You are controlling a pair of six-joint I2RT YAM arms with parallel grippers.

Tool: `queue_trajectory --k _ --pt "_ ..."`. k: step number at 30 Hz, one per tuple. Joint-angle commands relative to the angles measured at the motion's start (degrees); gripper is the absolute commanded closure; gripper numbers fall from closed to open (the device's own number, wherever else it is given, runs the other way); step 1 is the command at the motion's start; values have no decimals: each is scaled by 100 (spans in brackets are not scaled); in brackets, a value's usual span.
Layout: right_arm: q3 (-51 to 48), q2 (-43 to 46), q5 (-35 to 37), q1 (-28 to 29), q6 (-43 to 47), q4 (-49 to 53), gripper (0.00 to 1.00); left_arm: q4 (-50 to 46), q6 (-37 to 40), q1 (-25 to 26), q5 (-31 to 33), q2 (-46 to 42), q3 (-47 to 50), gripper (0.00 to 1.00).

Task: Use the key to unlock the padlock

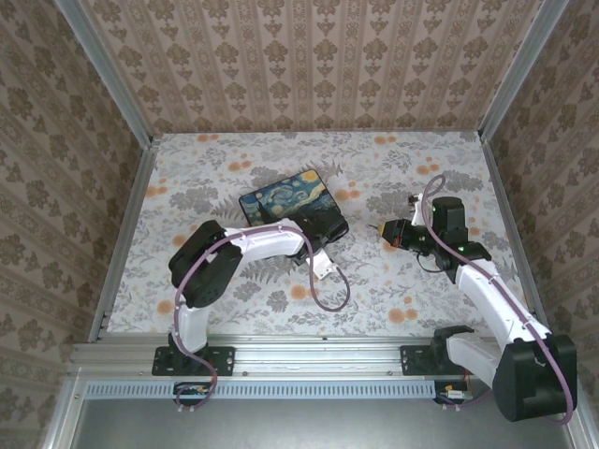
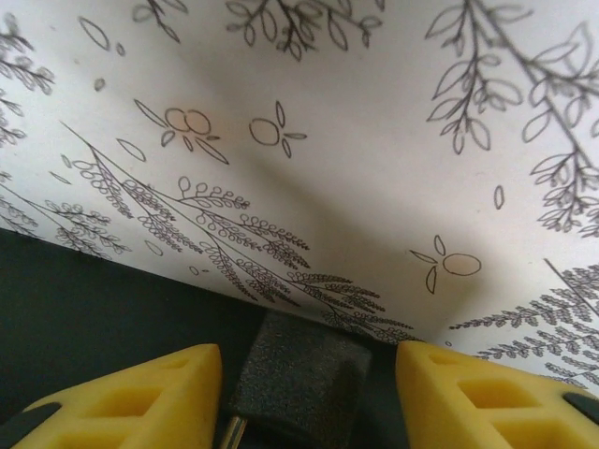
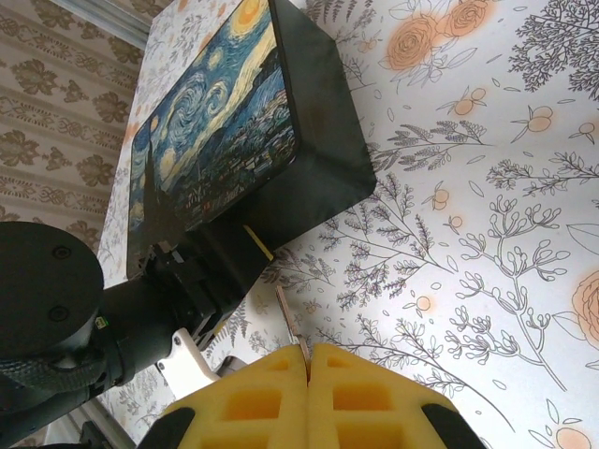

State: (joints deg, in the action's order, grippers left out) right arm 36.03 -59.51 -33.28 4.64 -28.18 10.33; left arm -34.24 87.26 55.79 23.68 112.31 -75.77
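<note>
In the left wrist view the padlock (image 2: 299, 379), a dark rough-surfaced block with a silver shackle (image 2: 230, 435) at its lower end, lies between my yellow fingers (image 2: 140, 398). The left gripper (image 2: 309, 388) is open around it: the left finger is almost against it and the right finger stands clear. From above, that gripper (image 1: 325, 239) sits at the near right corner of the painted box. My right gripper (image 3: 309, 354) is shut on the key (image 3: 288, 316), whose thin blade sticks out toward the left arm. From above it (image 1: 382, 230) hovers right of the box.
A black box with a Starry Night lid (image 1: 290, 201) (image 3: 215, 122) lies mid-table, its dark side (image 2: 84, 309) next to the padlock. The floral table cover (image 1: 393, 168) spreads all round. The left arm's purple cable (image 1: 323, 295) loops over the table near the box.
</note>
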Motion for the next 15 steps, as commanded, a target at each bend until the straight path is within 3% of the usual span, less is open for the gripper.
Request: queue_trajectory --k 1,5,15 --pt "141 -44 -128 -43 103 -176 100 -32 121 -36 235 147 -98 51" --pt "166 -44 -186 -43 95 -156 100 -221 -11 -49 284 256 -230 62" --pt "194 -65 -219 -60 68 -188 100 -557 -225 -31 63 28 -572 77"
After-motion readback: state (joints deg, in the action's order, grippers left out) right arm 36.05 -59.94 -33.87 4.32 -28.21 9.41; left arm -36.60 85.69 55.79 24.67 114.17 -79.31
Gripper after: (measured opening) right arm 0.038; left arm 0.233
